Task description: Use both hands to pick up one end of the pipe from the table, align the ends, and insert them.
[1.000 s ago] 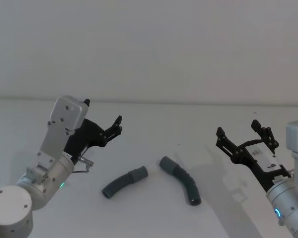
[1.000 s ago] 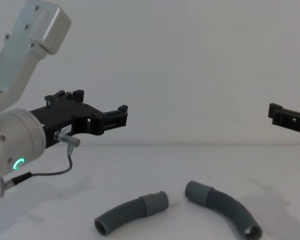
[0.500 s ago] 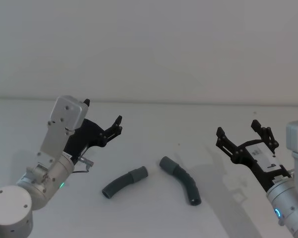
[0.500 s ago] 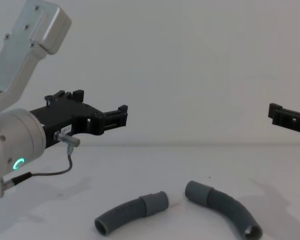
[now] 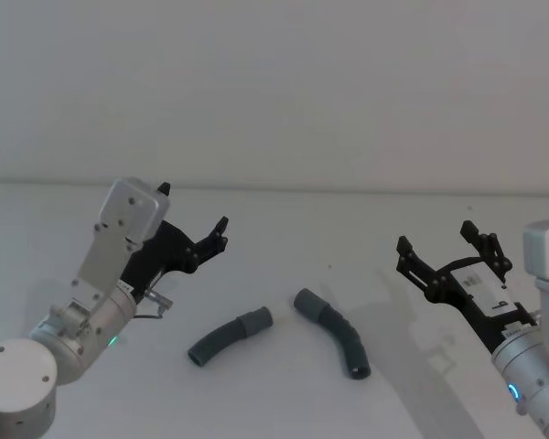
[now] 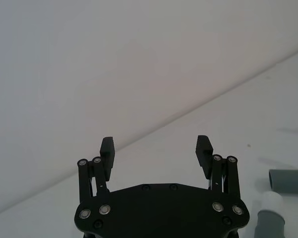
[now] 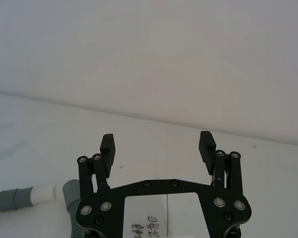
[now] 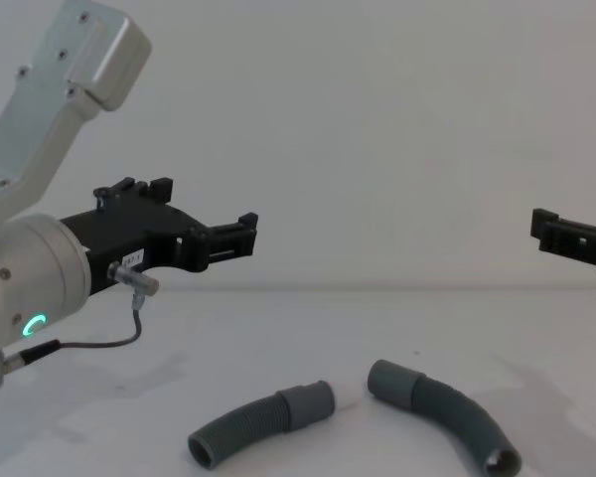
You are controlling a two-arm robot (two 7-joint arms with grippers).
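Two curved dark-grey pieces of the pipe lie on the white table (image 5: pixel 284 238). The left piece (image 5: pixel 227 336) (image 8: pixel 263 425) and the right piece (image 5: pixel 334 327) (image 8: pixel 447 412) have their smooth ends facing each other, a small gap apart. The left piece's end has a whitish tip (image 7: pixel 42 194) (image 6: pixel 271 201). My left gripper (image 5: pixel 194 206) (image 8: pixel 204 209) (image 6: pixel 155 145) hovers open, above and to the left of the left piece. Off to the right of the right piece, my right gripper (image 5: pixel 436 236) (image 7: pixel 158 141) also hangs open, its fingers empty.
A plain pale wall (image 5: pixel 274 82) rises behind the table. A thin cable (image 8: pixel 89 343) loops below my left wrist.
My left arm has shifted slightly to the right. The right gripper has edged a little to the left. Both pipe pieces lie where they were.
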